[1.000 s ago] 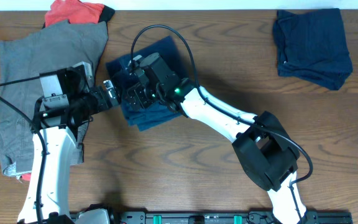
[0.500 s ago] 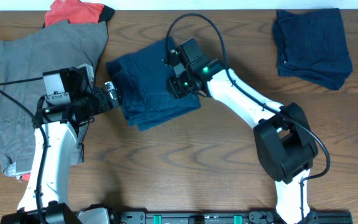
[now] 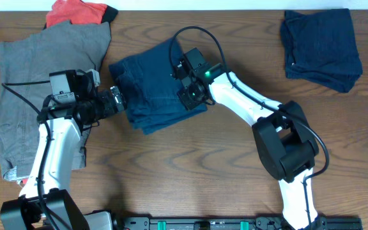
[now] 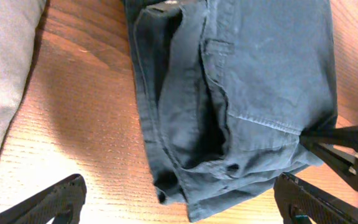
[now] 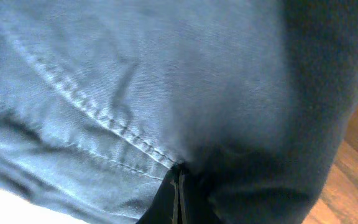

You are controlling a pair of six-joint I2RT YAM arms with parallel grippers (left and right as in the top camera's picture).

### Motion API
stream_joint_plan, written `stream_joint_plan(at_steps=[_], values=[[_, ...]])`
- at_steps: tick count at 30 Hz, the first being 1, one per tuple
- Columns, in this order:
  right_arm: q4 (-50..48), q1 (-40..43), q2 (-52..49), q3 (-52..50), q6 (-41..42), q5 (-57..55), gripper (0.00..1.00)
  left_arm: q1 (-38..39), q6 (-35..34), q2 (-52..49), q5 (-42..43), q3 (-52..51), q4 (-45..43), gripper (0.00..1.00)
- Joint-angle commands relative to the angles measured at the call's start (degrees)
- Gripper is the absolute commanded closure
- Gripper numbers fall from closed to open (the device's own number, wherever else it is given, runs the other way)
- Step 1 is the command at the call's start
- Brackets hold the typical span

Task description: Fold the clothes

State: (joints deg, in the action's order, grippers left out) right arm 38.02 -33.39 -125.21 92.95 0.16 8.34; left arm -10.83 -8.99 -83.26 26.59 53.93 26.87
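- Folded navy blue cloth shorts (image 3: 152,89) lie on the brown wooden counter (image 3: 203,172).
- Right tool (image 3: 190,96), clenched, presses one edge of them, possibly nipping cloth.
- Left tool (image 3: 116,99), released at the opposite loose layers, should gather all of them evenly.

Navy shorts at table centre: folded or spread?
Folded. The navy shorts lie as a compact block; the left wrist view shows several stacked layers along one edge.

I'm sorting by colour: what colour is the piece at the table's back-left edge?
The piece is red-orange with black trim, clearest in the overhead view.
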Motion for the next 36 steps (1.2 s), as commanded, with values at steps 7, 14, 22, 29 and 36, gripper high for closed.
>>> stream_joint_plan(at_steps=[7,14,22,29,36], values=[[-3.7,10.2,-5.5,-0.2,-1.4,-6.4,0.99,0.0,0.8,-0.2,-0.3,-0.5,0.3,0.02],[-4.8,18.3,-4.3,2.4,-5.6,-7.3,0.91,0.0,0.8,-0.2,-0.3,-0.5,0.0,0.02],[4.6,18.3,6.7,10.3,-17.5,5.6,0.49,0.0,0.8,-0.2,-0.3,-0.5,-1.1,0.02],[14.8,11.6,10.2,10.2,-21.0,9.4,0.34,-0.6,0.8,-0.2,-7.3,-0.5,-4.1,0.02],[12.4,3.0,9.5,3.3,-27.0,2.1,0.15,-2.7,0.8,-0.2,-11.0,-0.5,-6.6,0.02]])
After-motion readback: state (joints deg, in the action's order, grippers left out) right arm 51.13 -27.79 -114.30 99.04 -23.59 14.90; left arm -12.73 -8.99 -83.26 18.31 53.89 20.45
